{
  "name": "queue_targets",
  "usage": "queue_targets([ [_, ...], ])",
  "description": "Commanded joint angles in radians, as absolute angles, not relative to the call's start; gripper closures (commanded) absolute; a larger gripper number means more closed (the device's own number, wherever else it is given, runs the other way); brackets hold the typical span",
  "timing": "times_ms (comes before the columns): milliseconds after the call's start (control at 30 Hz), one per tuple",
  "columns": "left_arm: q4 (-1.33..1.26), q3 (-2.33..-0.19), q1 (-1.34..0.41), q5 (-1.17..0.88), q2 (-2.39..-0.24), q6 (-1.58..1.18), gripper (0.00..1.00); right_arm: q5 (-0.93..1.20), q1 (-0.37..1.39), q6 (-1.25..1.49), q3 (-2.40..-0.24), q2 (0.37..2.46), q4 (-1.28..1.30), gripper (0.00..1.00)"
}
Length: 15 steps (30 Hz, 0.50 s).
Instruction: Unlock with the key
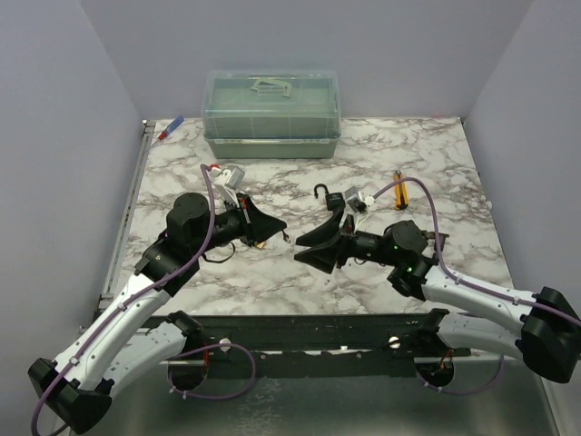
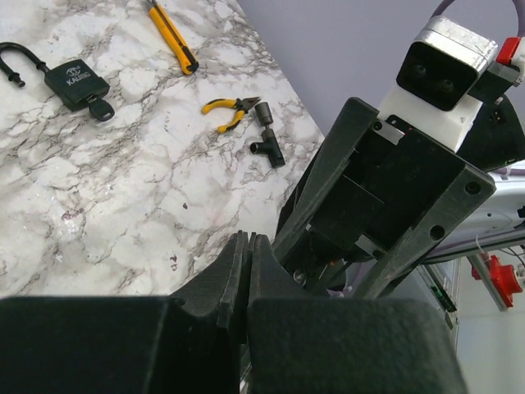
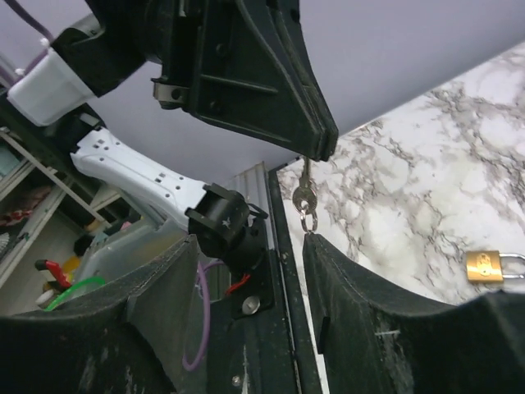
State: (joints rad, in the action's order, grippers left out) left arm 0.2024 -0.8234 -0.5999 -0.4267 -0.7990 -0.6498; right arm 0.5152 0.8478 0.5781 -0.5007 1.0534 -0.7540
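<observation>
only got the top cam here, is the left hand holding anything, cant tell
Observer: Yes, the right wrist view shows the left hand shut on a ring of metal keys hanging from its tips.
Operator: wheres the brass padlock
Observer: Right wrist view has the brass padlock lying on the marble, nothing touching it.
Operator: and the black one
Observer: In the left wrist view the black padlock lies shackle open, with a black-headed key at its base.

Soft, even light; faint shadows; blurred near foreground
</observation>
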Motion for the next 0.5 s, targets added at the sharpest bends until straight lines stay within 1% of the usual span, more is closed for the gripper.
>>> queue_targets([
  [0, 0.174, -0.845, -0.604, -0.452, -0.78, -0.628, 1.0, 0.585, 0.842, 0.616, -0.546, 1.079, -0.848, 0.42],
  [167, 0.155, -0.837, -0.604, -0.458, -0.771, -0.634, 1.0, 0.546, 0.842, 0.618, -0.571, 1.111, -0.845, 0.45],
  [300, 0.147, -0.836, -0.604, -0.463, -0.759, -0.634, 1.0, 0.5, 0.842, 0.607, -0.596, 1.126, -0.815, 0.45],
  [467, 0.142, -0.832, -0.604, -0.468, -0.75, -0.634, 1.0, 0.501, 0.842, 0.606, -0.624, 1.155, -0.807, 0.45],
])
